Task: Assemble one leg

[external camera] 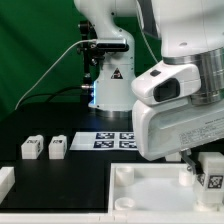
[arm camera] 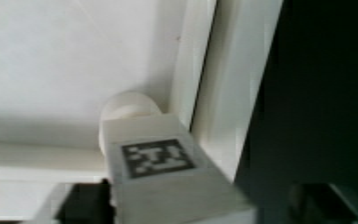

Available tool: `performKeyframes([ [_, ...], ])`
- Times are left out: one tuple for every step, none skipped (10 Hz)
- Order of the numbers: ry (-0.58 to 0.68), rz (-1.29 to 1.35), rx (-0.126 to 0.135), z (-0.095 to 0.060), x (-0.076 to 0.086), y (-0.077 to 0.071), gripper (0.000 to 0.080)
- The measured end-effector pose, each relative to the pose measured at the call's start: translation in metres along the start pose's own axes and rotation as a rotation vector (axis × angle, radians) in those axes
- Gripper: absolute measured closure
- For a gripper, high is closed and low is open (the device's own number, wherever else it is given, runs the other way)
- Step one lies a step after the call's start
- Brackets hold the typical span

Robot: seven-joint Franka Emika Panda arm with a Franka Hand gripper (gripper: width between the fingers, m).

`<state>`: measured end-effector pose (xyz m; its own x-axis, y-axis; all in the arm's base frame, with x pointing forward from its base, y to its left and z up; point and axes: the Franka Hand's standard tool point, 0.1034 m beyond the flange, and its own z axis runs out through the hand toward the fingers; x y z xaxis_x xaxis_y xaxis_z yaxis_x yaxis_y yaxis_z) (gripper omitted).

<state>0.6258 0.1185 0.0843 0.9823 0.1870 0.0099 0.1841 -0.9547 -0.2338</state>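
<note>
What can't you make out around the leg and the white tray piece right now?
- Leg tip: in the wrist view it is blurred, and the leg itself covers where it meets the white tray piece. Whether it is seated is unclear.
- Tray piece's right-hand corners: cut off by the exterior view's right edge.
- White part: cut off by the exterior view's left edge, so it is unidentifiable.
- Marker board: partly behind the arm in the exterior view.
</note>
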Motion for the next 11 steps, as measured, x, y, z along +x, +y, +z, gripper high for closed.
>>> performKeyframes([
  [0.006,0.000,-0.001,-0.0019,0.0015,0.0002,0.0375],
  [0.005,0.000,-0.001,-0.0014,0.0012,0.0001,0.0473],
  [0.005,0.000,-0.001,-0.0014,0.0012,0.0001,0.0473],
  [0.006,0.027,-0.001,-0.0015,0.0015,-0.0002,0.0473],
  [0.010,0.022,-0.001,-0.0012,0.0020,0.0007,0.0473],
  [0.021,0.046,0.004,-0.0014,0.0029,0.0010,0.0473],
  [0.056,0.215,0.023,-0.0016,0.0053,0.0023,0.0473],
  [0.105,0.424,0.049,-0.0021,0.0058,0.0041,0.0473],
  [0.137,0.603,0.092,-0.0026,0.0068,0.0060,0.0473],
  [0.153,0.766,0.137,-0.0036,0.0071,0.0077,0.0473],
  [0.147,0.877,0.148,-0.0030,0.0075,0.0042,0.0473],
])
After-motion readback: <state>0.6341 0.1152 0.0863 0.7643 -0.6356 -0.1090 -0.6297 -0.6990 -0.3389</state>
